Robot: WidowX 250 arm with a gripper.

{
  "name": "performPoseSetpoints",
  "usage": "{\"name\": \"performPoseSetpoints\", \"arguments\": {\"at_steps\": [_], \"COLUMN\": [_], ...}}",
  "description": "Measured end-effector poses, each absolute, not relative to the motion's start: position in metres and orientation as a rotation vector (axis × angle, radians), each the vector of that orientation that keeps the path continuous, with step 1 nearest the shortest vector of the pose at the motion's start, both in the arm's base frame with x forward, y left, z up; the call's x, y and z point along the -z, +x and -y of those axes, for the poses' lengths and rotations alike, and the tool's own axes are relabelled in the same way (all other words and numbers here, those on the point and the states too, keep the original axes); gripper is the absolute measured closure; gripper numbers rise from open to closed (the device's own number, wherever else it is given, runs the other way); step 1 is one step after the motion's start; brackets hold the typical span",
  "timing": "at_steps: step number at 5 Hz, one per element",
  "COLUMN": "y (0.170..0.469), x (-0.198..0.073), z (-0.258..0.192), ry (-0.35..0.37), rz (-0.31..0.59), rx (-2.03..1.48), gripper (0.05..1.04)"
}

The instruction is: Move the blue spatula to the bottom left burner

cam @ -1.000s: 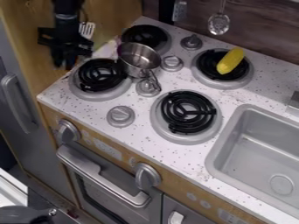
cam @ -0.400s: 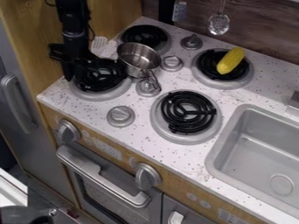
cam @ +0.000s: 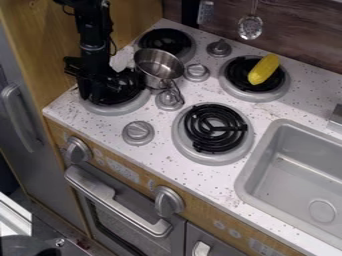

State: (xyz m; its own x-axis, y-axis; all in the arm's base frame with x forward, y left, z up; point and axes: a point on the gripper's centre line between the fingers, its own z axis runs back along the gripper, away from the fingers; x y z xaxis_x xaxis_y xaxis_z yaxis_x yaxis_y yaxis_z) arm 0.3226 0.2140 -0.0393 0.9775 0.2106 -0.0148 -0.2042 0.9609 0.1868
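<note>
At the upper left, the black gripper hangs low over the bottom left burner, covering much of its black coil. Behind the gripper, the pale slotted head of a spatula pokes out between the arm and the metal pot; it has travelled along with the gripper, which is shut on it. The spatula's handle is hidden behind the black arm, and no blue part shows. Whether the spatula touches the stove cannot be told.
A metal pot stands right of that burner, its handle over a grey knob. A yellow corn-like toy lies on the top right burner. The wooden side wall rises behind the arm; a sink is at right.
The gripper has moved down and to the right, from beside the wooden wall to over the bottom left burner. The pale spatula head has shifted the same way with it.
</note>
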Motion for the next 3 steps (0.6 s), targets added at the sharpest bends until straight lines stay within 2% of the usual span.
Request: {"name": "performPoseSetpoints", "arguments": {"at_steps": [1, 2, 3], "y": [0.316, 0.320, 0.327], "x": [0.034, 0.001, -0.021], "z": [-0.210, -0.204, -0.194], "ry": [0.206, 0.236, 0.218], "rz": [-0.057, 0.017, 0.060], "rx": [-0.182, -0.176, -0.172], "gripper": [0.507, 0.231, 0.079]}}
